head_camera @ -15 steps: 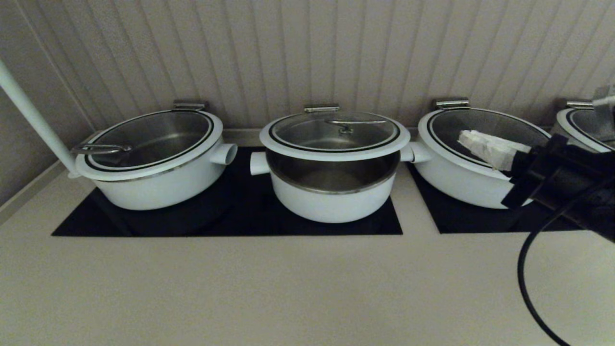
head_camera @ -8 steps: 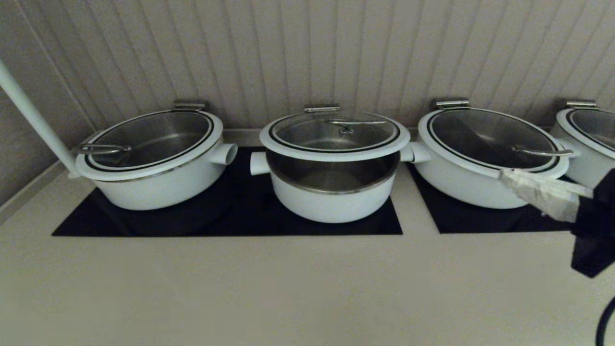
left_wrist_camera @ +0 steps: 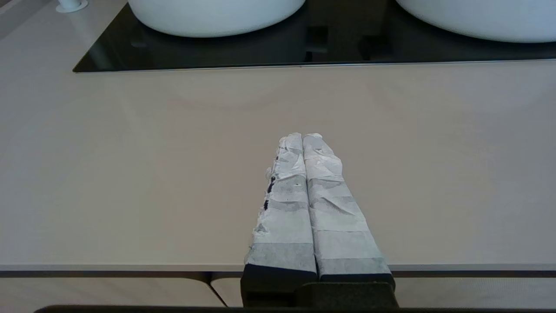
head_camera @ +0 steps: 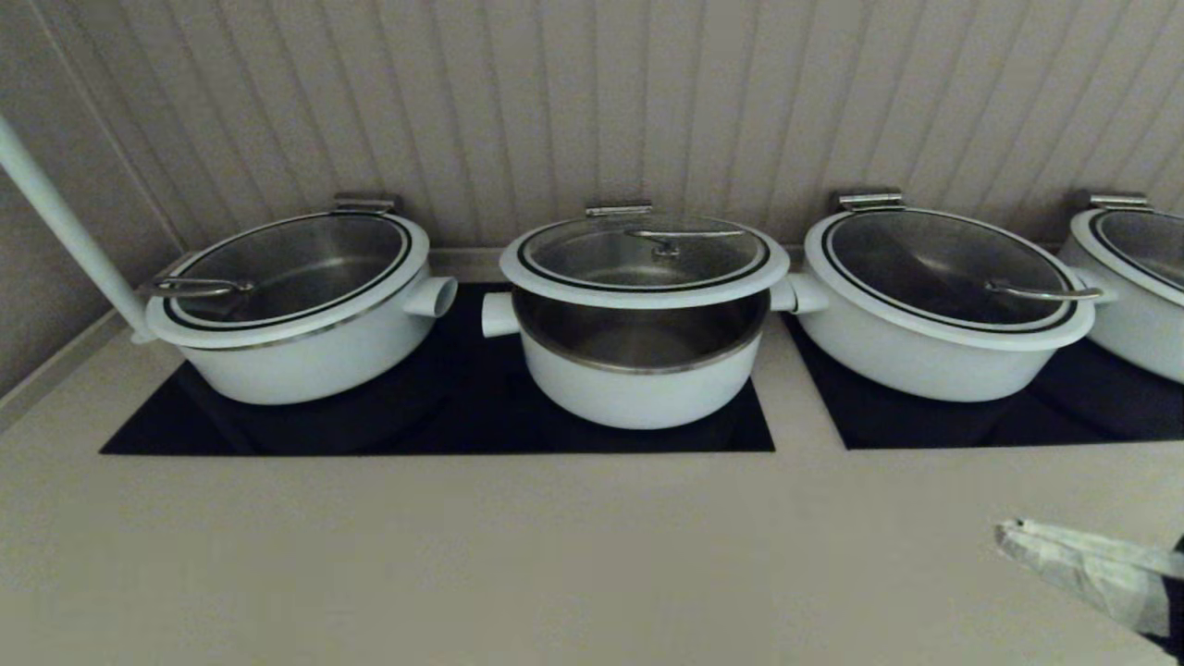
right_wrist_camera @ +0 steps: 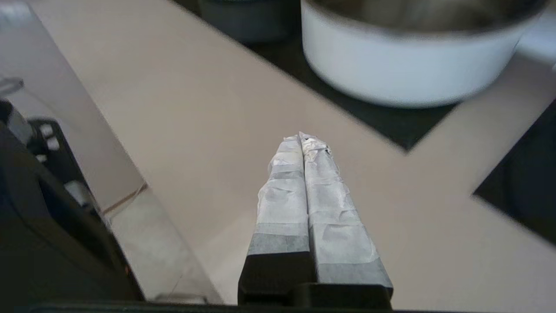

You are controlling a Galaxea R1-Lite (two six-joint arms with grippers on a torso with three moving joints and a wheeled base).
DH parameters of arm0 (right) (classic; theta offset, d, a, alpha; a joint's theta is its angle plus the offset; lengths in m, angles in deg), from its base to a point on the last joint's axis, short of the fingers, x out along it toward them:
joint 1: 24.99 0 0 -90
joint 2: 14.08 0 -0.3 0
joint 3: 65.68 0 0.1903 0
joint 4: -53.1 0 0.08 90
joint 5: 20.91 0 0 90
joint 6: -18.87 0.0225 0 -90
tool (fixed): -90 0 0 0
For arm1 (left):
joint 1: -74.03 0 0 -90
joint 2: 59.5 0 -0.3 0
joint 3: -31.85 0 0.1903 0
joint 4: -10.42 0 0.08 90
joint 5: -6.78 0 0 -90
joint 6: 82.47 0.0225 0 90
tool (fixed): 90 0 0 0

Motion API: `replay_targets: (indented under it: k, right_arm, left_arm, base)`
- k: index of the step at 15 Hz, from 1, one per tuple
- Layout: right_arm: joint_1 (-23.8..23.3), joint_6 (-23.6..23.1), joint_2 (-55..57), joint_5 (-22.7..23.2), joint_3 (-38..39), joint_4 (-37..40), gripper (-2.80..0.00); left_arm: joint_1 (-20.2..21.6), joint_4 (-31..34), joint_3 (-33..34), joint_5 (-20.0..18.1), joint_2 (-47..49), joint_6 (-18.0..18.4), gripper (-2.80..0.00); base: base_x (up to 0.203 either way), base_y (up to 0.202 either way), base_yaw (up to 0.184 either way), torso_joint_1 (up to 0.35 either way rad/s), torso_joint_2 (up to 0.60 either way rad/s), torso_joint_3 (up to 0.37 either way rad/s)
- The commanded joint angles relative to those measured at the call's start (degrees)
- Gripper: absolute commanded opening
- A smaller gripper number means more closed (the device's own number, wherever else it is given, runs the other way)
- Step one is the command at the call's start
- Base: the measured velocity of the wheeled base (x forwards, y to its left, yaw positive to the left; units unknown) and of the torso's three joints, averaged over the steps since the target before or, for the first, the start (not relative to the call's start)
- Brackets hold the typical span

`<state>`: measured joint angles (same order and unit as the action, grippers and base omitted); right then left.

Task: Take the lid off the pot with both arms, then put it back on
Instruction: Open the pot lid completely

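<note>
Above bare counter (head_camera: 555, 555), right gripper (head_camera: 1008, 535) fingers pressed together.

The lid (head_camera: 645, 259) sits raised above the pot (head_camera: 638, 375), its rim clear of the steel bowl at the front, in the middle of a row of white pots on black panels. The right pincer (head_camera: 1064, 555) hangs over the near-right worktop (head_camera: 518, 555), well apart from the pot.

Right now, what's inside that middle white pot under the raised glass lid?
The round white pot shows only its bare steel inner bowl through the gap beneath the propped glass lid. Its front wall hides the bowl's very bottom.
</note>
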<state>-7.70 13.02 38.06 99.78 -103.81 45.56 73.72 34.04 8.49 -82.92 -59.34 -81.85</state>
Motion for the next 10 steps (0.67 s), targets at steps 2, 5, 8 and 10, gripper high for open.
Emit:
replay_targets:
  k: [2, 5, 8, 10]
  right_arm:
    - [-0.1, -0.8, 7.0, -0.4, 1.5, -2.7, -2.8]
    - [-0.1, -1.1, 17.6, -2.4, 1.2, -12.2, -2.8]
    - [-0.1, -1.2, 27.3, -3.2, -2.7, -20.5, -2.8]
    - [-0.1, -1.2, 32.0, -3.4, -8.1, -21.8, -2.8]
  left_arm:
    - [0.0, 0.0, 0.0, 0.0, -0.1, 0.0, -2.8]
    - [0.0, 0.0, 0.0, 0.0, -0.1, 0.0, -2.8]
    - [0.0, 0.0, 0.0, 0.0, -0.1, 0.0, -2.8]
    - [0.0, 0.0, 0.0, 0.0, -0.1, 0.0, -2.8]
  base:
    - [0.0, 0.0, 0.0, 0.0, 0.0, 0.0]
    - [0.0, 0.0, 0.0, 0.0, 0.0, 0.0]
    - [0.0, 0.0, 0.0, 0.0, 0.0, 0.0]
    - [0.0, 0.0, 0.0, 0.0, 0.0, 0.0]
